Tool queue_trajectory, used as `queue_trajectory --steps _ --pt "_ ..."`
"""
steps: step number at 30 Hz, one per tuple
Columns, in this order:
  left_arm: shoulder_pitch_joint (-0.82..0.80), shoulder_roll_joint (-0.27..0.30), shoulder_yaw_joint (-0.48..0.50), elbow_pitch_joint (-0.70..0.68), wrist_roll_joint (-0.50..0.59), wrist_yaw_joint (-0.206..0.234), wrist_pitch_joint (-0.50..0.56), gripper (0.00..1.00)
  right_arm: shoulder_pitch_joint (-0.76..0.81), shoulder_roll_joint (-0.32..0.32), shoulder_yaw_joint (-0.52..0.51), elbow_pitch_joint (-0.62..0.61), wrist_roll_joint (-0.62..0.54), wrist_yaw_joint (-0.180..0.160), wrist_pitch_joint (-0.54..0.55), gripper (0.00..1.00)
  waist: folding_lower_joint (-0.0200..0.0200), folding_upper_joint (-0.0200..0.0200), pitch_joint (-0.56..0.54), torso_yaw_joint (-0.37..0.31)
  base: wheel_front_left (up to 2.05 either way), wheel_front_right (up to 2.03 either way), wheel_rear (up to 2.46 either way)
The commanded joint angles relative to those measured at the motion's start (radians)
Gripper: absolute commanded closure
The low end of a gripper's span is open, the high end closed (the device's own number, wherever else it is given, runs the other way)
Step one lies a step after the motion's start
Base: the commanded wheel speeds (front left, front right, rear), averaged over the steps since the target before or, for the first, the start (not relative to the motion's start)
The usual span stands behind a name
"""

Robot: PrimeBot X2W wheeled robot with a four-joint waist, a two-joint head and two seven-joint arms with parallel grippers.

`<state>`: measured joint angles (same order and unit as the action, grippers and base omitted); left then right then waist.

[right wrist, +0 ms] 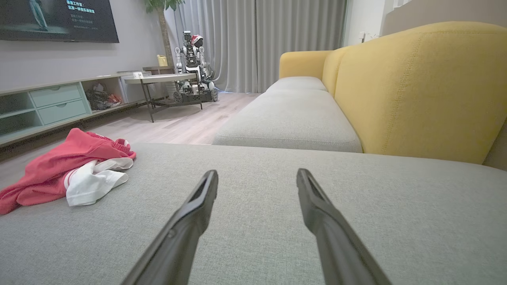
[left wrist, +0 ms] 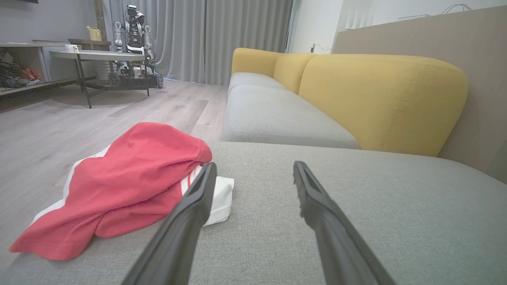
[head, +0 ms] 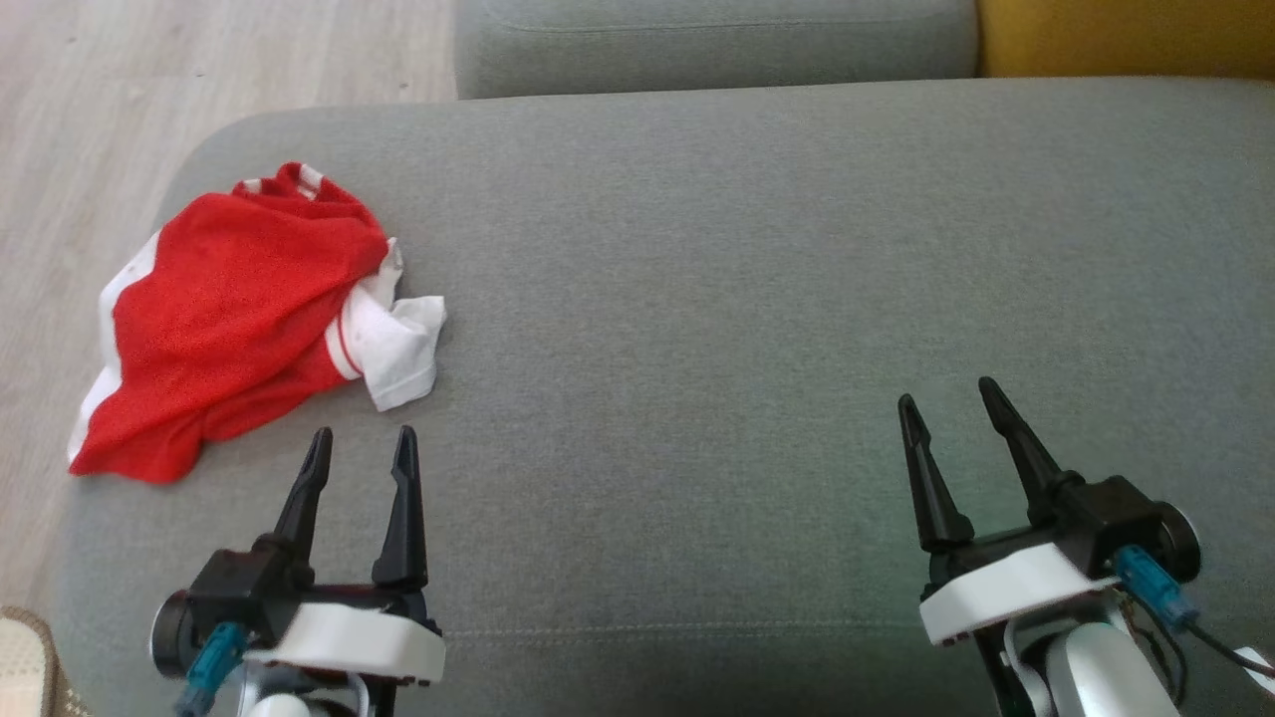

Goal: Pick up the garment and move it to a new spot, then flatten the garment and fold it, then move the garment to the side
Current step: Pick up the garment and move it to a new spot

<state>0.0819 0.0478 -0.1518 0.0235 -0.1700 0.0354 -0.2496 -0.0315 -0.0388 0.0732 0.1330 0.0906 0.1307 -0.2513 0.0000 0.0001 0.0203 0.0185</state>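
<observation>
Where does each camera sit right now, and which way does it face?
Head view: on the head, looking down at the grey sofa seat; garment upper left, left gripper and right gripper open along the bottom.
Left wrist view: low over the seat, looking along its own fingers toward the yellow backrest; garment close on the left.
Right wrist view: low over the seat, same heading, own fingers in front; garment farther left.
Shared: both wrist views show the garment, backrest and another robot.
</observation>
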Motion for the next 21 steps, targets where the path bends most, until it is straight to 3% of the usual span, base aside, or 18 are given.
queue_trajectory --steps 1,9,21 --pt "-0.027 0.002 0.025 -0.031 0.001 0.004 -0.012 0.00 -0.025 -0.011 0.026 -0.033 -0.007 0.000 -0.010 0.00 0.0000 -0.0001 -0.002 0.010 0.00 0.00 0.00" --pt "-0.021 0.002 0.024 -0.025 0.001 0.009 -0.012 0.00 -0.011 -0.011 0.027 -0.032 -0.006 0.000 -0.010 0.00 0.0000 -0.0001 -0.015 0.084 0.00 0.00 0.00" --pt "0.011 0.002 0.027 -0.024 0.007 0.018 -0.012 0.00 0.024 -0.011 0.032 -0.030 -0.002 0.000 -0.010 0.00 0.0000 -0.0001 -0.046 0.299 0.00 0.00 0.00"
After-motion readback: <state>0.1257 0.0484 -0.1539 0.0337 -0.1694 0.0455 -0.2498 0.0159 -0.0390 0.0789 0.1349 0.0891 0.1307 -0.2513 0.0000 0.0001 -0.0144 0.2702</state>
